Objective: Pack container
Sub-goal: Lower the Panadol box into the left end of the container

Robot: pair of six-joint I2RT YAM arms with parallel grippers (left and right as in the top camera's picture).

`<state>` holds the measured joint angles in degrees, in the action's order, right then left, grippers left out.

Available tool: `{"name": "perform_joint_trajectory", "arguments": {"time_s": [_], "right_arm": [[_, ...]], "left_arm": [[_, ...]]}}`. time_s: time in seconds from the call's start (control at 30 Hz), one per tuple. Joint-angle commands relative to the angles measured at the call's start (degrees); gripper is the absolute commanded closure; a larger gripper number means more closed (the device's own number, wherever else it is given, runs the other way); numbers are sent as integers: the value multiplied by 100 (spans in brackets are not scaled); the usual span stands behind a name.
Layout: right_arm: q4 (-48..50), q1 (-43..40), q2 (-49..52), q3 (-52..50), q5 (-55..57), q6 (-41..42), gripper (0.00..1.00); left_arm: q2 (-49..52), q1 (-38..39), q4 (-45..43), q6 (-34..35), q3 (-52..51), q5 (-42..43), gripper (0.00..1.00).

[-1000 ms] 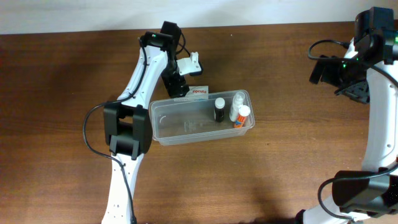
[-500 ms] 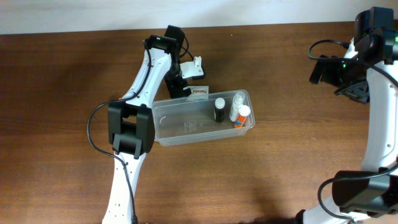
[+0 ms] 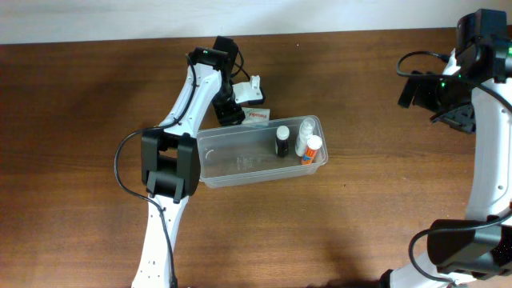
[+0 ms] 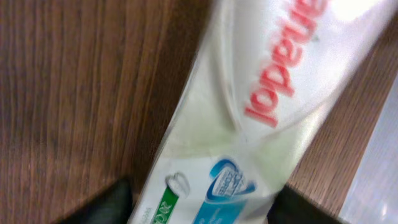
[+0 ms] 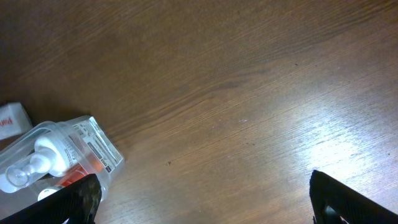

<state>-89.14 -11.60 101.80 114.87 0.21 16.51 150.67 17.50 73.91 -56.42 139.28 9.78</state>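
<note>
We saw the left arm stretched up the table (image 3: pixel 80 160) from its near edge, bent at the elbow close to the far edge and doubled back, so that the left gripper (image 3: pixel 237 114) pointed down just beyond the far rim of the container (image 3: pixel 232 164). Its fingers (image 4: pixel 115 202) had narrowed onto a white box (image 4: pixel 249 118) with red lettering, one dark tip against each long side, so the box was clamped between them. The right arm stood at the right edge, well apart from everything else. The right gripper (image 5: pixel 205 208) hung spread wide over bare wood with nothing between its tips. Open room lay left of the container and across the stretch between it and the right arm, while little table remained behind the left elbow. The container sat near the middle, its long side slightly slanted, and the box was just beside its far rim, outside it. At its right end a black bottle (image 3: pixel 282 141), a white bottle (image 3: pixel 305 133) and an orange-and-white bottle (image 3: pixel 311 150) sat close together.
</note>
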Motion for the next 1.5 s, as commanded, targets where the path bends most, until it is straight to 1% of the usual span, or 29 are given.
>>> {"name": "perform_joint_trajectory", "arguments": {"time_s": [0.0,0.03,0.1,0.3,0.37,0.43,0.63,0.9,1.07,1.23,1.33,1.47], "right_arm": [[0,-11,-17,26,52,31,2],[0,-11,-17,26,52,31,2],[0,-11,-17,26,50,31,2],[0,-11,-17,26,50,31,2],[0,-11,-17,26,50,31,2],[0,-11,-17,26,50,31,1],[-2,-11,-17,26,50,31,2],[-2,-11,-17,26,52,31,2],[0,-11,-17,26,50,31,2],[0,-11,-17,26,50,31,2],[0,-11,-17,26,50,31,2],[0,-11,-17,26,50,31,2]], "left_arm": [[87,2,-11,127,48,164,62],[87,2,-11,264,48,164,66],[87,2,-13,481,48,162,69],[87,2,-13,1047,48,160,71],[87,2,-9,1075,48,140,76],[83,2,0,1078,48,140,78],[81,2,372,1134,411,133,78],[81,-4,1290,1373,1939,-107,78],[-20,-4,1993,1375,2754,-122,77],[-474,-7,2280,1443,2791,-175,76],[-780,-15,2280,1858,2789,-385,76],[-1198,-68,2280,2315,2704,-404,76]]}}
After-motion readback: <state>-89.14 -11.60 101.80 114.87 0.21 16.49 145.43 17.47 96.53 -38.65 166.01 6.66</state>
